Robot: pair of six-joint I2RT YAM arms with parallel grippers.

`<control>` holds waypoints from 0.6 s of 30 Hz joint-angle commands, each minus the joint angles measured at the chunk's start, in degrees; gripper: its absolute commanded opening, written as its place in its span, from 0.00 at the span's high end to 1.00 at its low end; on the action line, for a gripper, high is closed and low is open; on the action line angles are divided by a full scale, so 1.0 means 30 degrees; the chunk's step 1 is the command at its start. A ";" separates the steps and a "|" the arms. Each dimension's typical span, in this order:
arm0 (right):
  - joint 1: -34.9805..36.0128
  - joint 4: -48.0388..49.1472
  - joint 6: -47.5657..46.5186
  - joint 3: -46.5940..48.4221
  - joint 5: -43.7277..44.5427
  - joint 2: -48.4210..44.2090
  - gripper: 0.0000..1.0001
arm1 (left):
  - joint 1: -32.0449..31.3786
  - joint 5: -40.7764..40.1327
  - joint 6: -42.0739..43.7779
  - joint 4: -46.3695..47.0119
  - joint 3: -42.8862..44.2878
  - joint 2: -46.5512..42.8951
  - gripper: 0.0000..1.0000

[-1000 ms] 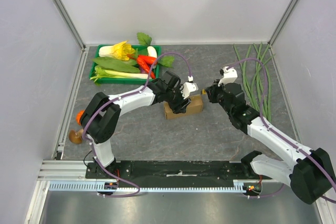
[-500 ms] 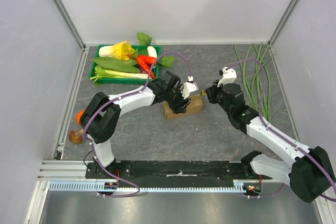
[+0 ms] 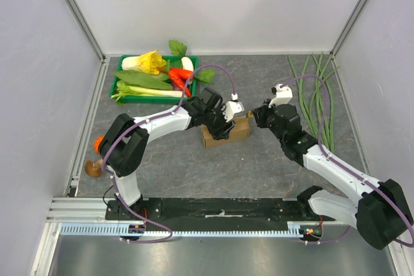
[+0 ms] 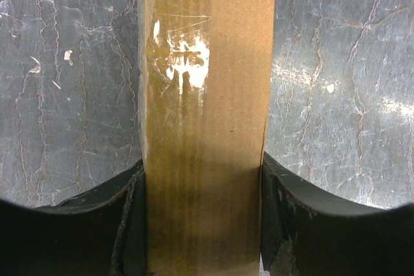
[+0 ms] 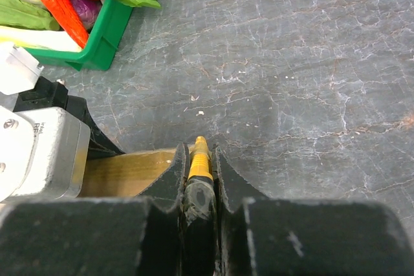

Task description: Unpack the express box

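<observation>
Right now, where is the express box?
Top view: the express box lies mid-table, below-right of the green tray, clamped in the left pincer; the right pincer, gripping a yellow-tipped object, is at its right end.

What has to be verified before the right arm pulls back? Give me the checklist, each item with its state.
1. Hold of the left end effector on the express box: ok, fingers against both sides.
2. Grip of the right end effector on the yellow item: ok, shut on it.
3. Yellow item free of the box: cannot tell.
4. Box flaps open: cannot tell.
5. Room to the green tray: ok, it lies apart behind the box.
</observation>
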 commanded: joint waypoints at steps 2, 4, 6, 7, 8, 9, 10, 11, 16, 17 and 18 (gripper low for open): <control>0.0071 -0.0768 0.1487 -0.0741 -0.0724 0.0224 1.00 | -0.0114 -0.1573 0.0161 -0.2201 -0.0540 0.1381 0.59; 0.0071 -0.0916 0.1953 -0.1032 -0.1047 0.0194 1.00 | -0.0085 -0.1776 -0.0072 -0.2202 -0.0394 0.1499 0.59; 0.0071 -0.1443 0.2132 -0.1180 -0.1309 0.0194 1.00 | 0.0003 -0.1953 -0.0308 -0.2260 -0.0219 0.1761 0.59; 0.0042 -0.1561 0.2307 -0.1413 -0.1514 0.0136 1.00 | 0.0032 -0.2070 -0.0570 -0.2232 -0.0159 0.1850 0.59; 0.0071 -0.1823 0.2309 -0.1531 -0.1545 -0.0097 1.00 | 0.0148 -0.2129 -0.0688 -0.2260 -0.0072 0.1938 0.59; 0.0071 -0.2028 0.2222 -0.1619 -0.1574 -0.0273 1.00 | 0.0207 -0.2101 -0.0777 -0.2290 0.0074 0.2055 0.59; 0.0071 -0.2262 0.2163 -0.1678 -0.1372 -0.0420 1.00 | 0.0295 -0.2216 -0.0980 -0.2290 0.0105 0.2143 0.59; 0.0071 -0.2642 0.1988 -0.1679 -0.1312 -0.0683 1.00 | 0.0441 -0.2218 -0.1070 -0.2319 0.0192 0.2231 0.59; 0.0072 -0.3114 0.1664 -0.1767 -0.1428 -0.1182 1.00 | 0.0618 -0.1954 -0.1305 -0.2524 0.0515 0.2495 0.60; 0.0071 -0.3637 0.1635 -0.1767 -0.1312 -0.1415 1.00 | 0.0647 -0.2041 -0.1363 -0.2524 0.0602 0.2524 0.60; 0.0071 -0.3758 0.1635 -0.1680 -0.1282 -0.1505 1.00 | 0.0647 -0.2071 -0.1421 -0.2553 0.0632 0.2554 0.60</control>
